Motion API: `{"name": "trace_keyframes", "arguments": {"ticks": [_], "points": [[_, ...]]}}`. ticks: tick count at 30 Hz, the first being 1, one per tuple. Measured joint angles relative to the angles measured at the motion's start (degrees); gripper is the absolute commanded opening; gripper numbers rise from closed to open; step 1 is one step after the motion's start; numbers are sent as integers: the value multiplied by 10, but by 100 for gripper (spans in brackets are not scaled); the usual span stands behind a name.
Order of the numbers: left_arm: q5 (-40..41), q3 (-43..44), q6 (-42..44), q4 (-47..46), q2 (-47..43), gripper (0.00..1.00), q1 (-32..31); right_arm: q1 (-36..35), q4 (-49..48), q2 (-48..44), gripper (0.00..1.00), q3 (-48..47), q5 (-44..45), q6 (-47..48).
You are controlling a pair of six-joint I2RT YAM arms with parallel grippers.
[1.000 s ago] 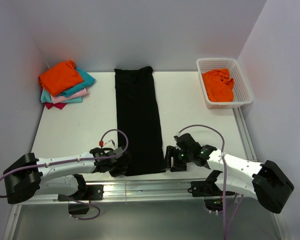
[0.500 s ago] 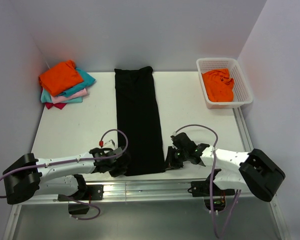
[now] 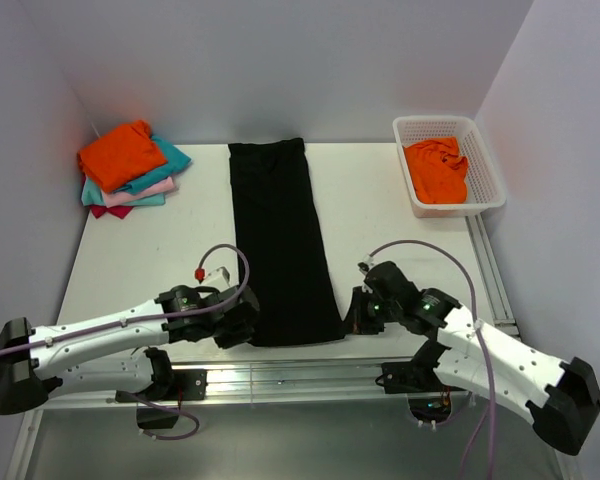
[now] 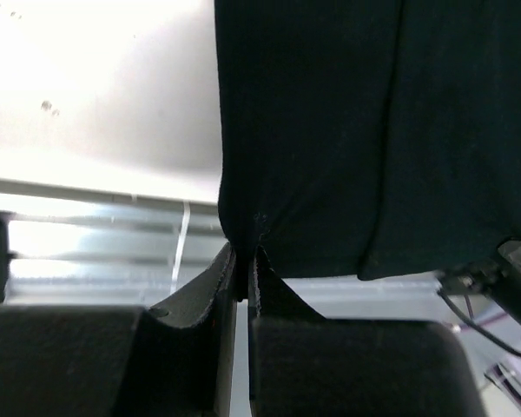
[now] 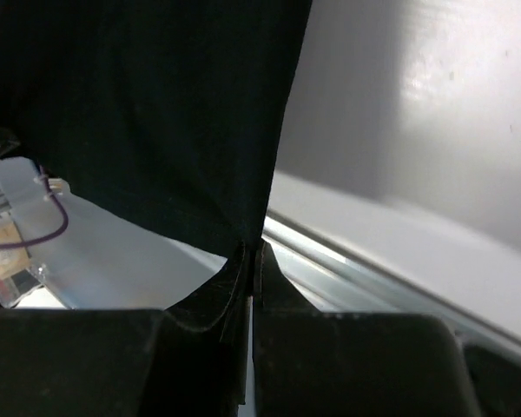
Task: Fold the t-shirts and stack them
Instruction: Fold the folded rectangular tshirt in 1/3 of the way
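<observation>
A long black t-shirt [image 3: 280, 240], folded into a narrow strip, runs down the middle of the table from the back wall to the front edge. My left gripper [image 3: 248, 328] is shut on its near left corner [image 4: 243, 243]. My right gripper [image 3: 352, 318] is shut on its near right corner [image 5: 252, 245]. Both corners are raised slightly off the table. At the back left lies a stack of folded t-shirts [image 3: 130, 168], orange on top with teal, pink and magenta beneath. Another orange t-shirt [image 3: 437, 170] lies crumpled in the basket.
A white lattice basket [image 3: 482, 160] stands at the back right against the right wall. A metal rail [image 3: 310, 370] runs along the table's front edge, just below both grippers. A purple cable [image 3: 225, 270] loops above the left wrist.
The right gripper has shut on the black t-shirt's near right corner. Both arms have shifted, and the shirt's near end has spread wider and lifted off the table.
</observation>
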State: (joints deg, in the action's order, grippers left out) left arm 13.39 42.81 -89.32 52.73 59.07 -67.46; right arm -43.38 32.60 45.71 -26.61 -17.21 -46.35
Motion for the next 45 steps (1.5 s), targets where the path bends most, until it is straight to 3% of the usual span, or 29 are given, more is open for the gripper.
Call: {"name": "trace_keyframes", "arguments": {"ticks": [6, 11, 22, 35, 36, 37, 39, 40, 45], "points": [[3, 65, -10, 70, -11, 0, -5, 0, 97, -41, 0, -46, 5, -5], [12, 107, 0, 98, -23, 0, 17, 1, 137, 29, 0, -131, 26, 7], [-7, 145, 139, 63, 19, 0, 205, 81, 139, 250, 0, -306, 30, 99], [-71, 267, 327, -46, 253, 2, 400, 154, 150, 514, 0, -538, 30, 183], [-76, 281, 336, -49, 274, 11, 414, 158, 150, 541, 25, -563, 30, 187], [-80, 299, 350, -57, 301, 53, 429, 162, 153, 567, 46, -586, 31, 186], [-83, 336, 374, -70, 355, 92, 457, 171, 160, 631, 95, -650, 34, 188], [-84, 357, 382, -75, 385, 99, 470, 176, 162, 664, 100, -680, 38, 192], [-76, 470, 412, -74, 514, 99, 518, 200, 174, 749, 100, -761, 52, 196]]}}
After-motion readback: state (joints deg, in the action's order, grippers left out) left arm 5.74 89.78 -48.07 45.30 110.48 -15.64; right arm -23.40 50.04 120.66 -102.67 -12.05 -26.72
